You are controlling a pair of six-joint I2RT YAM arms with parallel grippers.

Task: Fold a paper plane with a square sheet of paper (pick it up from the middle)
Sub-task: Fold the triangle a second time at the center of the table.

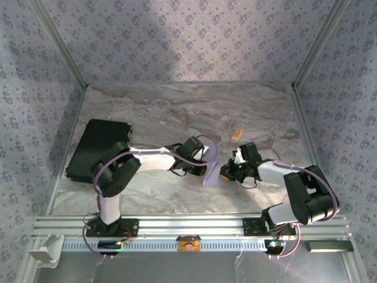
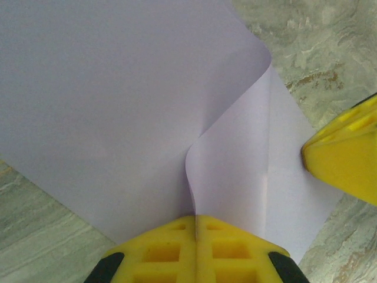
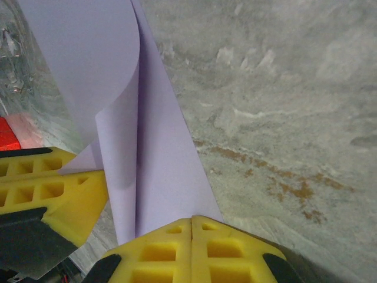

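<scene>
Fingers (image 2: 159, 250) of the left gripper (image 2: 196, 219) are clenched on the half-folded square sheet of paper (image 2: 118, 106); the right gripper (image 3: 192, 223) is closed, its tips at the sheet's other edge.

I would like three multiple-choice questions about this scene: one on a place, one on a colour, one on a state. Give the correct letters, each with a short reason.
1. Seen from above, where on the table does the black pad lie?
A. On the left side
B. On the right side
C. Between the two grippers

2. What colour are the fingers of the left gripper?
A. Blue
B. Yellow
C. White

3. How does the left gripper stand to the sheet of paper?
A. Open above it
B. Shut on it
C. Far away from it

Answers:
1 A, the pad sits at the left of the top view.
2 B, the wrist view shows yellow pads.
3 B, the fingers meet with the paper pinched between them.
</scene>
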